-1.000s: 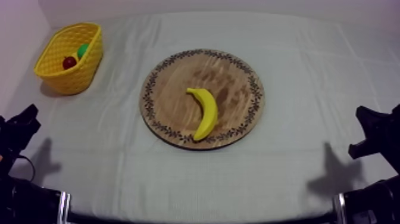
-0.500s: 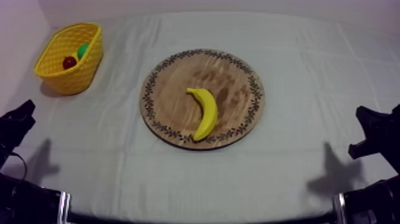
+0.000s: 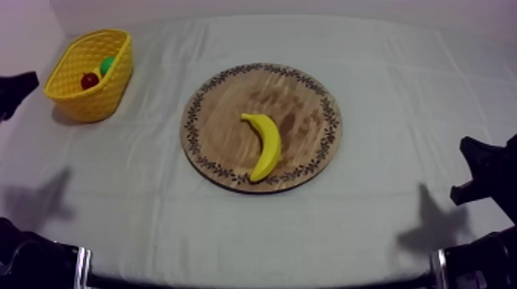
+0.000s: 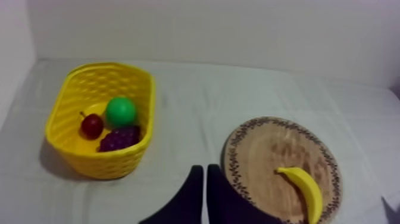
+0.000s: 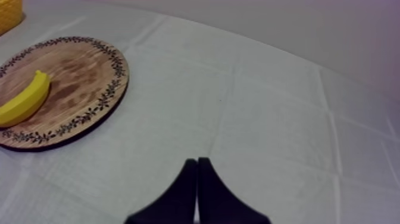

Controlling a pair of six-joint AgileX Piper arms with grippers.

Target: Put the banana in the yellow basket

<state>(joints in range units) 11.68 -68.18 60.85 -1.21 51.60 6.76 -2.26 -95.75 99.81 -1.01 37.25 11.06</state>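
Note:
The yellow banana (image 3: 262, 144) lies on the round wooden board (image 3: 292, 107) in the middle of the table, nothing touching it. At the far left stands the yellow basket (image 3: 100, 100). My left gripper (image 3: 25, 83) hangs at the left edge beside the basket. In its wrist view its fingers lie together as a narrow wedge (image 4: 205, 179), above the cloth between basket (image 4: 101, 164) and board (image 4: 268, 149), with the banana (image 4: 303, 187) off to one side. My right gripper (image 3: 473, 165) sits low at the right edge, shut (image 5: 197, 173), well away from the board (image 5: 77, 71) and banana (image 5: 24, 101).
In the basket lie a small red fruit (image 4: 91, 125), a round green fruit (image 4: 121, 111) and a bunch of dark grapes (image 4: 119, 138). Bare cloth separates the basket from the board. A pale wall runs behind the table.
My left arm has risen from its low spot at the left edge and moved up toward the basket. The right arm, banana and board have not moved.

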